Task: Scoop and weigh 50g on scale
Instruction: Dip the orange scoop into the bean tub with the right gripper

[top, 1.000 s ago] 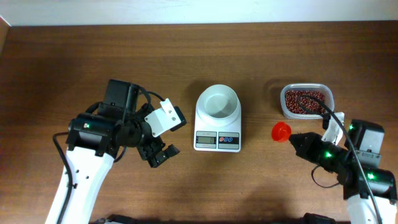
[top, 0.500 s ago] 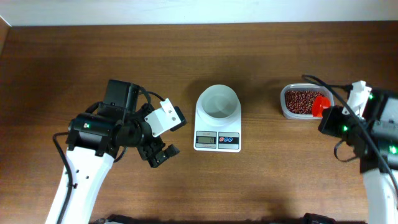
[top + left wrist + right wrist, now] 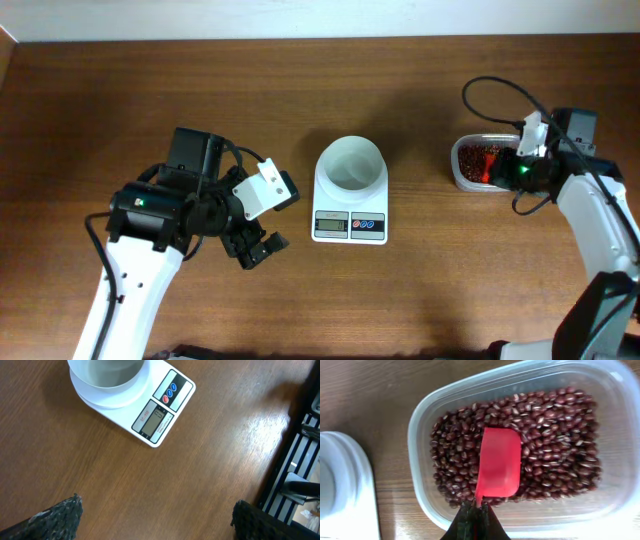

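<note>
Right wrist: right gripper (image 3: 476, 512) is sitting bottom centre, jaws pinching tight on the handle of a red scoop (image 3: 497, 462). The scoop blade is lying flat on the beans (image 3: 555, 435), mid-frame, inside the clear tub (image 3: 420, 430). The scale (image 3: 340, 490) is showing at the left edge, near the tub.

Overhead: the scale is sitting centre of the table (image 3: 420, 300), bowl (image 3: 350, 165) riding on top, display facing the bottom of the frame. The left gripper (image 3: 255, 247) is hovering lower left of the scale, well apart, fingers spreading wide over bare wood.
</note>
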Available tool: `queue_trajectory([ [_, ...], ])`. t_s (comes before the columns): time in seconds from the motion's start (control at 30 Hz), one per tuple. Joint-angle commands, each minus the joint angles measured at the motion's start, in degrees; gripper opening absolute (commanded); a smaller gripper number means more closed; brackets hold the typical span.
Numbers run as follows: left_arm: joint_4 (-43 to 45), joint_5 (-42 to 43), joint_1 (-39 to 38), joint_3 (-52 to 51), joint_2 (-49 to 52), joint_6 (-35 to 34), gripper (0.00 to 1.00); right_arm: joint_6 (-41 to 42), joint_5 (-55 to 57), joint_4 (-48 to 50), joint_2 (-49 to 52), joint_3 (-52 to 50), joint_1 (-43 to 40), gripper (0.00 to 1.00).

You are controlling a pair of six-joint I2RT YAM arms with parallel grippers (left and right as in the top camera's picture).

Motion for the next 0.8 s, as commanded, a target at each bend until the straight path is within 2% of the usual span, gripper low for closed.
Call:
queue_trajectory([
  [0.0, -0.07, 1.01, 0.20, 0.96, -0.09, 0.96, 0.99, 0.04, -4.48, 0.22, 1.16, 0.59, -0.22, 0.04],
  [0.17, -0.07, 1.01, 0.20, 0.96, -0.09, 0.96, 0.99, 1.99, -5.42, -0.68, 1.16, 0.59, -1.86, 0.04],
  [0.33, -0.07, 1.01, 0.20, 0.96, -0.09, 0.96, 0.99, 1.97, -15.63, -0.50, 1.16, 0.59, -7.54, 0.04],
  [0.77, -0.07, 1.01, 0.20, 0.96, -0.09, 0.96, 0.99, 1.99, -23.41, -1.33, 1.16, 0.59, -14.80, 0.04],
])
